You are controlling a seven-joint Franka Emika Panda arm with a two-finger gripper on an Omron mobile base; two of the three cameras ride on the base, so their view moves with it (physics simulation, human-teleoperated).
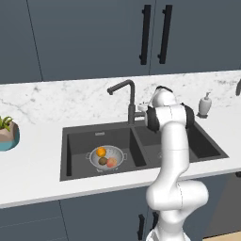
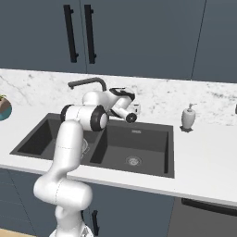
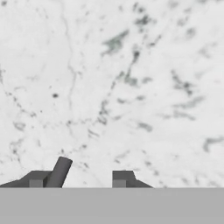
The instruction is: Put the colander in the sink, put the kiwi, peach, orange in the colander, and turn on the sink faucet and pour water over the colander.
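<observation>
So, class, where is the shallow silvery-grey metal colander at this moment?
In the left base view, the shallow silvery-grey metal colander sits in the left basin of the dark charcoal double sink, holding three fruits, below the tall dark grey faucet.

A white marble bench point(image 1: 37, 164) carries a dark double sink point(image 1: 70, 141), a faucet point(image 1: 129, 101) at its 12 o'clock edge, a soap dispenser point(image 1: 204, 104) at 2 o'clock and a potted plant point(image 1: 7, 133) at 9 o'clock.
</observation>
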